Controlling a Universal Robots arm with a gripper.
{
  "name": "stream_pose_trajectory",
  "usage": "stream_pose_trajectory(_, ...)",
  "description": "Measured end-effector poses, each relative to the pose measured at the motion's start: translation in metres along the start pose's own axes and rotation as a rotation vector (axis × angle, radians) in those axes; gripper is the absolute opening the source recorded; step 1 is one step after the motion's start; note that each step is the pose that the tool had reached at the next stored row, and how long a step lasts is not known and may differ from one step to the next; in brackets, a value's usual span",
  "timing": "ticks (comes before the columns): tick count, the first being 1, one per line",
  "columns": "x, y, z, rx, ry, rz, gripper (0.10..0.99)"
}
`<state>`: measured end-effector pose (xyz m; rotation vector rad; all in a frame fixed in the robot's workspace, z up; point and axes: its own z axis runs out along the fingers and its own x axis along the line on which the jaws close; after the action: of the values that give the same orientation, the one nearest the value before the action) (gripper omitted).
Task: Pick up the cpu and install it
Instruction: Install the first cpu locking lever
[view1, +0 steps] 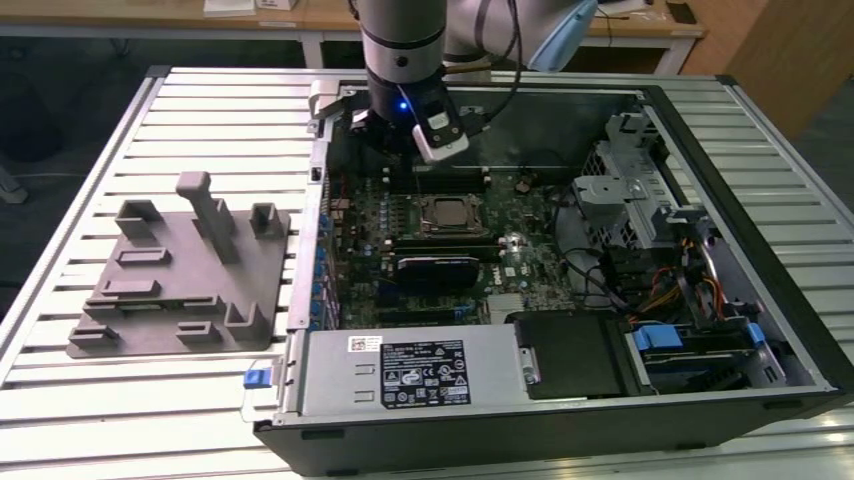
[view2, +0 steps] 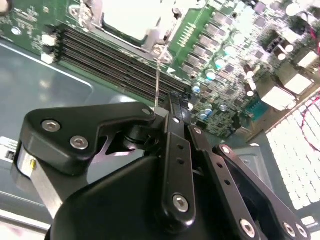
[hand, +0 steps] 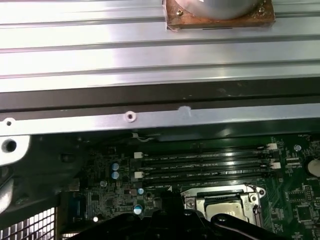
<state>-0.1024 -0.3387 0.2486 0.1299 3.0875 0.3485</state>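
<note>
The cpu (view1: 447, 212) lies flat in the black-framed socket on the motherboard inside the open computer case; its silvery top also shows in both wrist views (view2: 130, 17) (hand: 225, 209). My gripper (view1: 416, 165) hangs just above the back edge of that socket. In the second wrist view the gripper (view2: 162, 109) has its two black fingers pressed together. A thin metal socket lever (view2: 157, 75) rises from the socket's corner straight into the fingertips. The cpu itself is not touched.
The grey fixture block (view1: 180, 275) stands on the slatted table on the exterior view's left, outside the case. Memory slots (view2: 115, 60) run beside the socket. A power supply (view1: 400, 370) and a drive cage (view1: 641, 200) crowd the case's near and right sides.
</note>
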Motion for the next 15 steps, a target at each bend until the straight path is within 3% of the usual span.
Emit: stream_pose_trajectory(15, -0.0284, 0.0022, 0.0014, 0.0, 0.0, 0.0, 0.106)
